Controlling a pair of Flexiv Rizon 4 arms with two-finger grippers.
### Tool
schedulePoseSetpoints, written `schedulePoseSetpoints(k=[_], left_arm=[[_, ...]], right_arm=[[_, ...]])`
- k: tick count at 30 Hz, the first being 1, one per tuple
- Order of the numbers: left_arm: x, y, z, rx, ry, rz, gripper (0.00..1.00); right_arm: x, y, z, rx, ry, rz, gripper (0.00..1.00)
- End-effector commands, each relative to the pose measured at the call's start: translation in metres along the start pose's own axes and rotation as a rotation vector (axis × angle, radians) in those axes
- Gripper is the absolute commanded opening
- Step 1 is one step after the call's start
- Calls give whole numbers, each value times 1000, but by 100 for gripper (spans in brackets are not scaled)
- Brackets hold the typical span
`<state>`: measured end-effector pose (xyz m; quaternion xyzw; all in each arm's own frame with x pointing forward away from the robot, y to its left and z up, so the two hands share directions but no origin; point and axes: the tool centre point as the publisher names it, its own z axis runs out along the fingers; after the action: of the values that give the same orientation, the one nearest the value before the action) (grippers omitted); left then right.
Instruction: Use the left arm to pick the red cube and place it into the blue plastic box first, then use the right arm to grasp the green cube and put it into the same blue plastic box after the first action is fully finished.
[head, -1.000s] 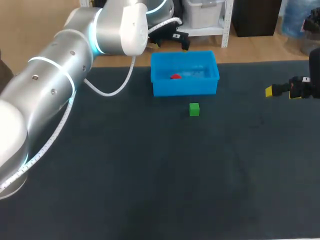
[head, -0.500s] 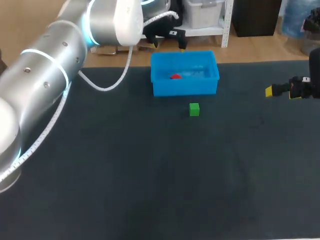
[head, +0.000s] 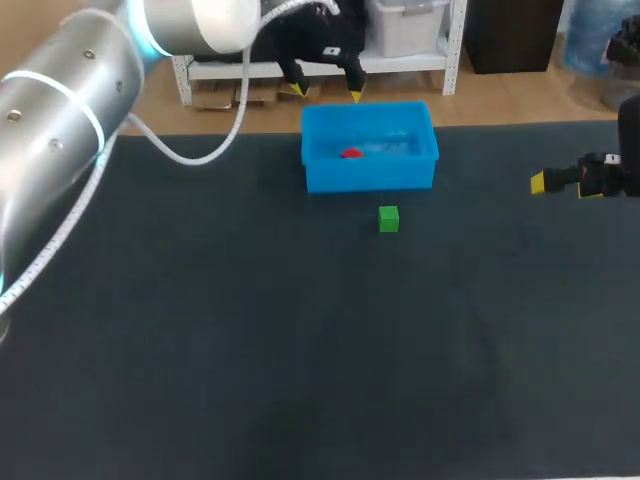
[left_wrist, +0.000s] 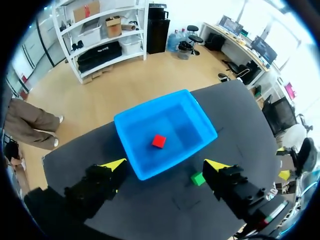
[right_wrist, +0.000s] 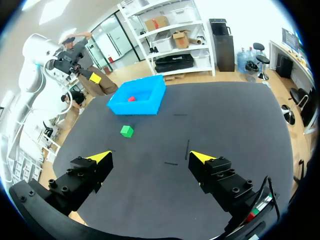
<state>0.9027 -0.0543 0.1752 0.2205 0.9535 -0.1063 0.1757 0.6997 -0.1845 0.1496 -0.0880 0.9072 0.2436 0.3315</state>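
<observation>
**A:** Starting from the near side of the table (head: 250, 380), what comes first?

**B:** The green cube (head: 389, 219). It sits alone on the dark surface, just in front of the blue plastic box (head: 370, 180) and not touching it.

**A:** And the right jaws?

**B:** They hang over the right side of the table, about level with the box and well apart from the green cube. In the right wrist view the two yellow fingertips (right_wrist: 102, 156) stand wide apart with nothing between them. So the right jaws are open and empty.

**A:** Where is the red cube?

**B:** The red cube (head: 351, 153) lies on the bottom of the blue plastic box, near the middle, away from the walls.

**A:** And what is farther than the box?

**B:** The left arm (head: 70, 90) comes in from the left side. The left jaws hang in the air just past the far rim of the box, with the yellow tips (head: 355, 96) pointing down. The left jaws are also open and hold nothing. In the left wrist view the box with the red cube shows ahead of them, between the two fingers.
</observation>
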Motion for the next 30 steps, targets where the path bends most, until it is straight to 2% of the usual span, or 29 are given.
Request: schedulePoseSetpoints(k=[1, 9, 20, 25, 30], left_arm=[[24, 2, -13, 19, -84, -1, 100], [45, 0, -29, 51, -155, -7, 100], [72, -2, -44, 81, -210, -14, 100], [79, -1, -45, 101, -239, -28, 100], [83, -1, -44, 133, -305, -43, 100]], right_arm=[[0, 0, 0, 1, 1, 0, 100], [0, 0, 0, 1, 1, 0, 100], [0, 0, 0, 1, 1, 0, 100], [0, 0, 0, 1, 1, 0, 100], [0, 0, 0, 1, 1, 0, 100]])
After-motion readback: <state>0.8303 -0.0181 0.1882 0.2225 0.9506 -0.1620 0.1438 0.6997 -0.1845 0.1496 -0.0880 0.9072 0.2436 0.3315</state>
